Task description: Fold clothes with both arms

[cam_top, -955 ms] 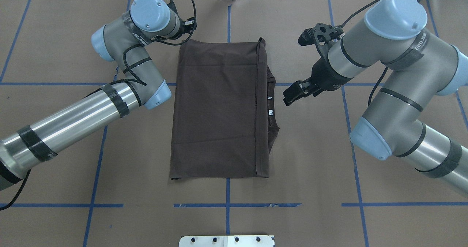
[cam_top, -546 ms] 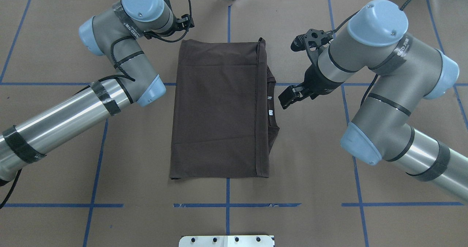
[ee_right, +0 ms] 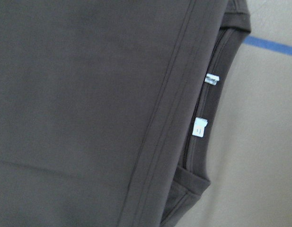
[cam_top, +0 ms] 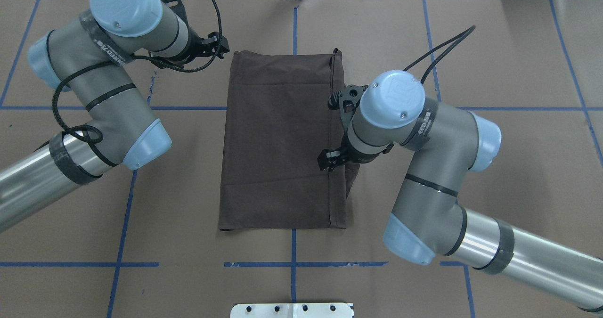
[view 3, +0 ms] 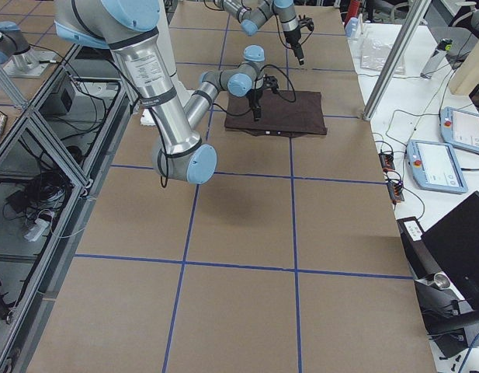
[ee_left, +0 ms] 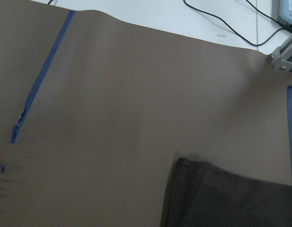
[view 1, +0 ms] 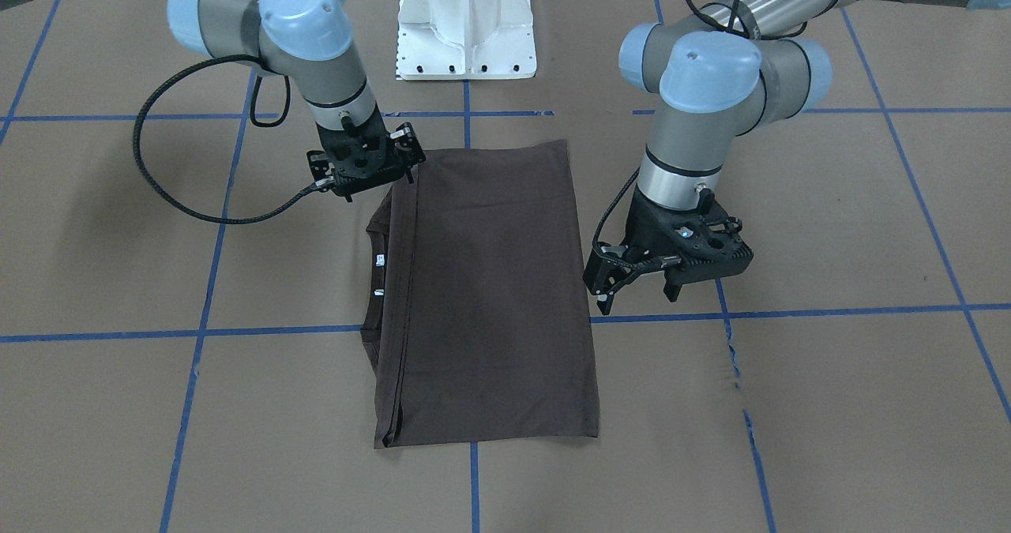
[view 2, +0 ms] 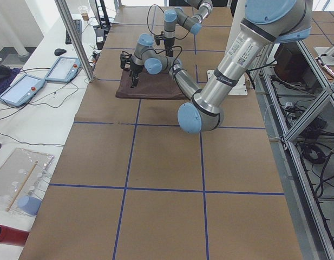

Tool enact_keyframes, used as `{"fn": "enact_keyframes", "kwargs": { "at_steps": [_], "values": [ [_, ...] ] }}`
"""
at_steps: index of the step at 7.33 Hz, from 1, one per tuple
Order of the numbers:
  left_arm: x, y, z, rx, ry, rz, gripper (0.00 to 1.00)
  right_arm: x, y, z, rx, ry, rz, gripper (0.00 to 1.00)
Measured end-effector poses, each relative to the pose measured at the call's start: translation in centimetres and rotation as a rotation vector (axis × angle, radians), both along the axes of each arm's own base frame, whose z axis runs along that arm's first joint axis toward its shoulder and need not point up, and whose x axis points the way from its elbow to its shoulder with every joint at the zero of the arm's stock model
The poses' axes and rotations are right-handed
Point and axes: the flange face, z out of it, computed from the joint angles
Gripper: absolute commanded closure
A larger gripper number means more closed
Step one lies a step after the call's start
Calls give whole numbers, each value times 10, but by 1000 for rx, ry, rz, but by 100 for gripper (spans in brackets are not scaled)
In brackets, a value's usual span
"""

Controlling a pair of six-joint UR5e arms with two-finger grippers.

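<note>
The dark brown T-shirt (cam_top: 278, 143) lies folded into a long rectangle in the middle of the table (view 1: 790, 407). Its ribbed collar (ee_right: 216, 109) and white neck tags (ee_right: 199, 127) stick out along its right edge. My right gripper (cam_top: 330, 160) hangs over that collar edge and looks open; it holds nothing. My left gripper (cam_top: 217, 47) is off the cloth, just left of the shirt's far left corner (ee_left: 183, 163). In the front-facing view, the left gripper (view 1: 640, 296) has its fingers spread and empty, and the right gripper (view 1: 365, 178) stands at the shirt's collar-side edge.
Brown paper with blue tape lines covers the table. The white pedestal base (view 1: 467, 28) stands at the robot's side. Beyond the far edge are an aluminium post (view 2: 74, 40) and tablets (view 2: 64, 69).
My right arm has swung left, from beside the shirt to over its collar edge. My left arm has pulled leftward, its gripper moving away from the shirt's far left corner. The shirt has not moved.
</note>
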Motion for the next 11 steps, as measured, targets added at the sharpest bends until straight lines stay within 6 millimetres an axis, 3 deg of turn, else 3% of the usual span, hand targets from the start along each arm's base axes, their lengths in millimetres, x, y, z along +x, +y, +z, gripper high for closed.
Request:
{"fn": "enact_keyframes", "kwargs": {
  "at_steps": [2,4,6,11],
  "values": [
    [-9,12,-1,-11,1,6,0,-58,22,-14,-65,92,26,0],
    [-9,14,0,-15,2,7,0,-96,38,-7,-122,158,35,0],
    [-7,16,0,-18,4,10,0,-103,48,2,-159,221,32,0],
    [-4,19,5,-30,6,7,0,-85,56,17,-190,281,29,0]
  ]
}}
